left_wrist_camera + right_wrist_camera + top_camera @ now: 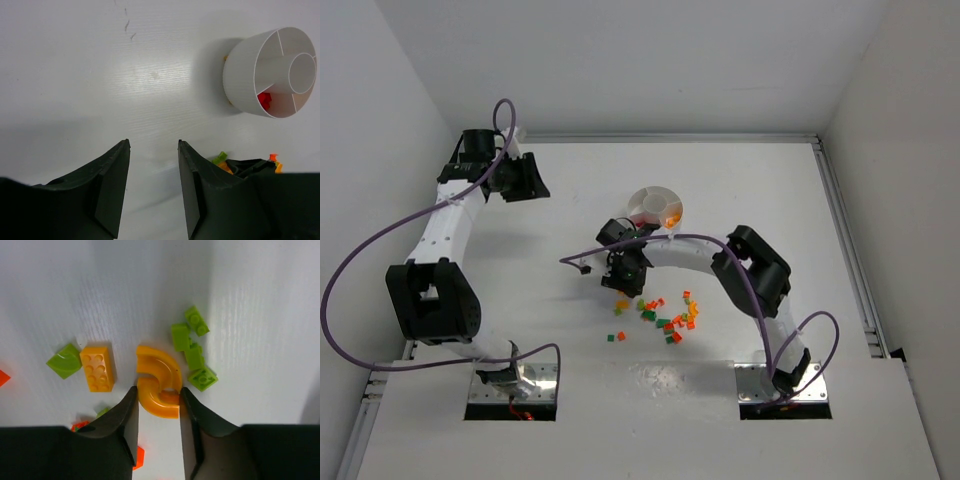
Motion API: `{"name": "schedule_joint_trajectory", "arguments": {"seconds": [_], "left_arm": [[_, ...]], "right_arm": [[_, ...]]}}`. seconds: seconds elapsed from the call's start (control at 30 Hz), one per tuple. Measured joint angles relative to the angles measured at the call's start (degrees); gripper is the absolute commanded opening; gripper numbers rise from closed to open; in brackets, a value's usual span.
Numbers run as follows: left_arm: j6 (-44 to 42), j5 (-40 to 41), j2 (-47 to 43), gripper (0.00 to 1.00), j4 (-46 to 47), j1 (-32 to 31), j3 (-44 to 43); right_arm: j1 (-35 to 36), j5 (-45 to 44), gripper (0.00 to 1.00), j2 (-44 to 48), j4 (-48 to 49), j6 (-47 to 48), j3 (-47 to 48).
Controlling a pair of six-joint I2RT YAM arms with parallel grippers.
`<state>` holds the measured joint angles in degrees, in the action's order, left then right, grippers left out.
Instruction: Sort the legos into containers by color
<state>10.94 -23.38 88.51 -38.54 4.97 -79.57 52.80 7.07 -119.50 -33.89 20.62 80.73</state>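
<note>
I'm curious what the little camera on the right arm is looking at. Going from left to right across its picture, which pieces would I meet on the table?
Green slanted piece → orange studded brick → curved orange piece, between the right pincer's fingers → cluster of green bricks.

The dish (644, 197) behind, bricks (668, 316) in front
Both are on the table (750, 180); the right gripper (158, 393) straddles one brick (158, 374) at the bricks' back-left edge.

Top camera overlooks table (740, 200), wrist cameras close, downward, both showing legos (97, 368)
</note>
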Motion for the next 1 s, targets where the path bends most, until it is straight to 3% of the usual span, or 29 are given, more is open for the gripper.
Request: {"name": "schedule_joint_trajectory", "arguments": {"seconds": [0.07,0.17,0.43,1.0], "left_arm": [[0.0,0.0,0.0,0.49,0.02,0.0,0.0],[0.0,-0.02,0.0,0.49,0.0,0.0,0.0],[0.0,-0.26,0.0,0.49,0.0,0.0,0.0],[-1.14,-1.73,2.73,0.49,-0.39,0.0,-2.54]], "right_arm": [[0.17,-0.37,0.18,0.07,0.17,0.0,-0.04],[0.2,-0.63,0.17,0.5,0.9,-0.11,-0.72],[0.15,-1.03,0.01,3.08,2.71,-0.15,-4.44],[-5.66,-2.97,0.0,14.14,-4.11,-3.93,-6.19]]}}
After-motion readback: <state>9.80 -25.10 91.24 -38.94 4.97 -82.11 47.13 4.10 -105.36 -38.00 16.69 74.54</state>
